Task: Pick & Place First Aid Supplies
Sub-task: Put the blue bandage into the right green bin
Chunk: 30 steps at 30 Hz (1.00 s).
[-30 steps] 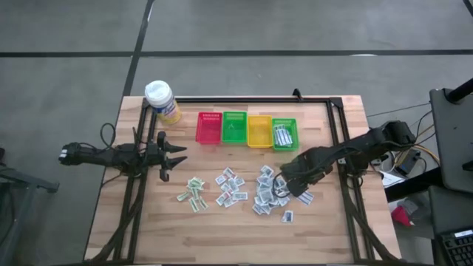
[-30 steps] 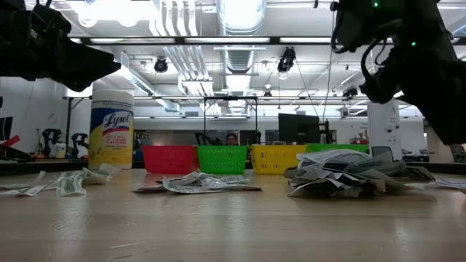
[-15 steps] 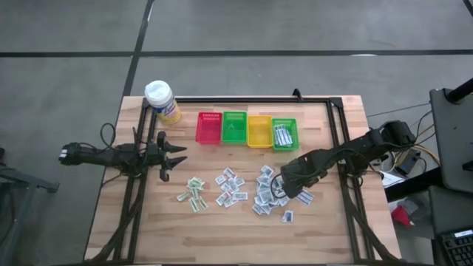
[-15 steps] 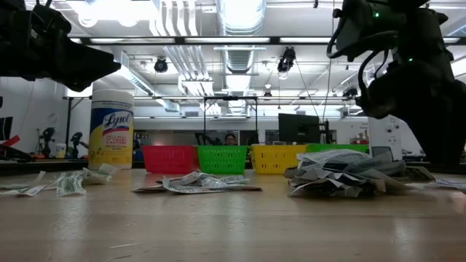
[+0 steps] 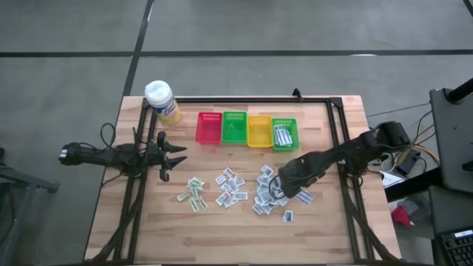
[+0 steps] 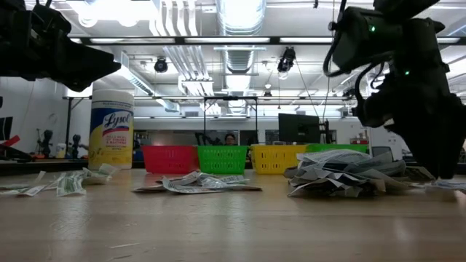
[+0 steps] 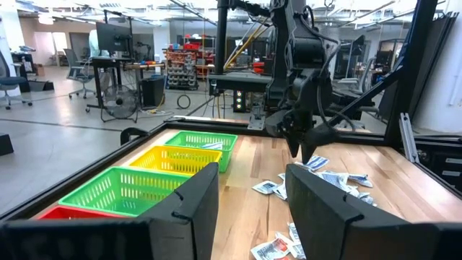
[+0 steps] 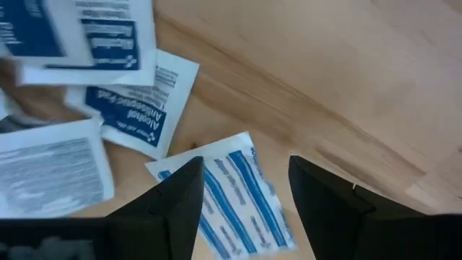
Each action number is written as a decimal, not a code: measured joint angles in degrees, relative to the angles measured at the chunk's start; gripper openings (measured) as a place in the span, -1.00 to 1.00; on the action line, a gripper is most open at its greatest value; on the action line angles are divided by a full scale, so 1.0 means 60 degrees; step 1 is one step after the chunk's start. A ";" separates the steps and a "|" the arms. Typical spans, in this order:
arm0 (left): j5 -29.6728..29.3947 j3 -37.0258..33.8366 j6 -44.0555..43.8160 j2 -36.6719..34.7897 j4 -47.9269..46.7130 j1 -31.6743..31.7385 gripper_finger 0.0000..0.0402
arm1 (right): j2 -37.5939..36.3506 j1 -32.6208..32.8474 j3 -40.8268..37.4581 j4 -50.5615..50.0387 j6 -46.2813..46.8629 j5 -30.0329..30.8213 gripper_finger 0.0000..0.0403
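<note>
The first aid supplies lie flat on the wooden table in three loose groups: a left one [image 5: 192, 194], a middle one [image 5: 230, 186] and a right heap [image 5: 264, 193]. My right gripper [image 5: 279, 188] points down over the right heap, open. In its wrist view a white packet with blue stripes [image 8: 238, 191] lies on the wood below the gap between the fingers [image 8: 245, 170]; I see no touch. A few packets sit in the right-hand green basket [image 5: 284, 135]. My left gripper [image 5: 180, 156] waits open and level at the table's left side.
Red [image 5: 209, 127], green [image 5: 234, 127], yellow [image 5: 259, 131] and a second green basket stand in a row at the far side. A yellow canister with a white cap [image 5: 162, 101] stands at the far left corner. Bare wood lies along the near edge.
My right gripper has sunk toward the right heap of packets, staying open and pointing down. The packets have not moved.
</note>
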 joint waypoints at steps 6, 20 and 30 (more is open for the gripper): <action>0.0001 0.0000 -0.0033 0.0034 0.0000 0.0003 -0.21 | 0.0582 -0.0011 0.0058 -0.0033 -0.0323 -0.0179 0.00; 0.0004 0.0000 -0.0073 0.0051 0.0003 0.0000 -0.21 | 0.0489 -0.0011 0.0007 -0.0123 -0.0467 -0.0265 -0.27; 0.0004 0.0000 -0.0073 0.0051 0.0000 0.0002 -0.21 | 0.0455 -0.0007 -0.0011 -0.0143 -0.0283 -0.0355 -0.57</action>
